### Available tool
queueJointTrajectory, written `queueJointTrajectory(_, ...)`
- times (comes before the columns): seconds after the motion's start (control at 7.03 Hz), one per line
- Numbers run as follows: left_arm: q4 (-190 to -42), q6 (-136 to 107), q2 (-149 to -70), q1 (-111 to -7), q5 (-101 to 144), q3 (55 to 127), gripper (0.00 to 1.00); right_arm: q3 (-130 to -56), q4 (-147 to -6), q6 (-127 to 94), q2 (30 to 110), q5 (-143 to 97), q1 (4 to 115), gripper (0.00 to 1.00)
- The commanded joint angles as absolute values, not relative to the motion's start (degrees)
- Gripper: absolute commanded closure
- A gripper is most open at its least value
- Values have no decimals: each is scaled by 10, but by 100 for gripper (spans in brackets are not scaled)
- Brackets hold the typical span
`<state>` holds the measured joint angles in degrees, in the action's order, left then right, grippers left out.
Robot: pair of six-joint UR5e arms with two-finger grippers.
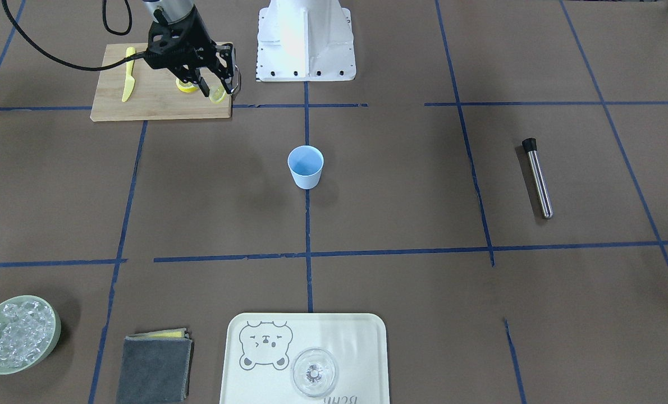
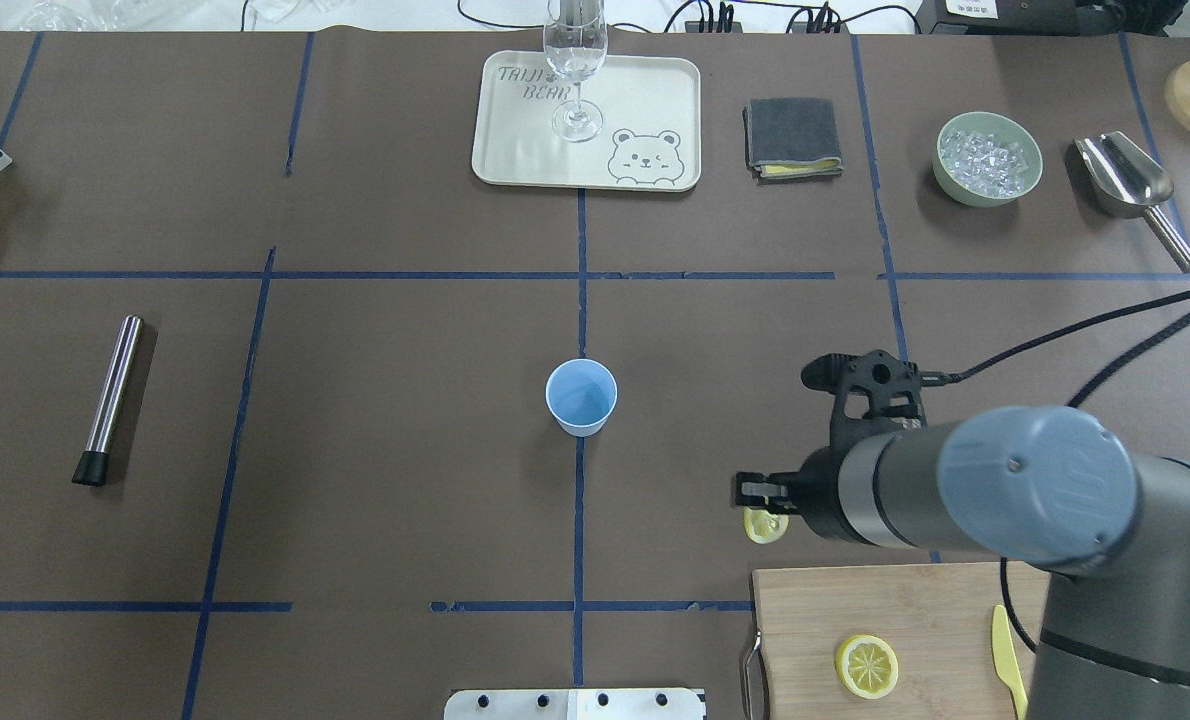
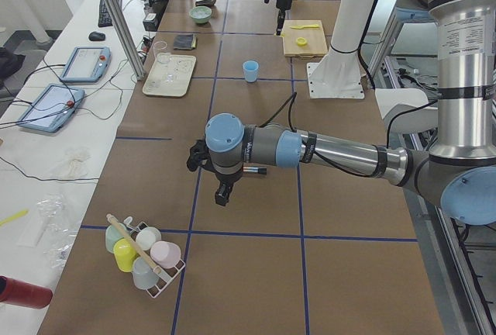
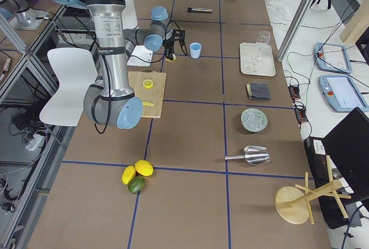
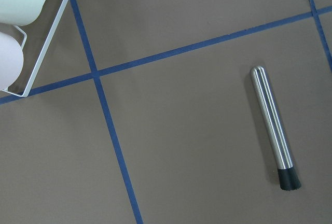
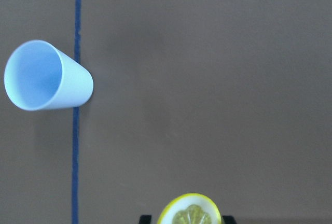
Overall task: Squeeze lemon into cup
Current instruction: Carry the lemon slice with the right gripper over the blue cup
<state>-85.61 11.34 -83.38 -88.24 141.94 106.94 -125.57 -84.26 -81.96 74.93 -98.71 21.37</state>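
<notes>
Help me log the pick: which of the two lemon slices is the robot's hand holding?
The lemon pinched in the right hand, past the cutting board's edge; the other slice lies flat on the board.

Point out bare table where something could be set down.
Bare: the brown stretch between the small light-blue plastic cup and the steel rod with a black cap; also between cup and cream bear tray. Crowded: by the wooden cutting board, where the right gripper holds the yellow lemon slice.
</notes>
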Motion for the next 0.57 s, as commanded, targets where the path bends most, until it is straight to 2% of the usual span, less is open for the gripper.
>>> queueJointTrajectory(0.0,-856,113,-833,-882,1419,1068,0,-1158,-854,-845,620,-1005,268,49)
queueJointTrajectory(0.43,-856,113,-825,-882,1419,1071,0,-1067,-847,-872,542,-1005,286,48)
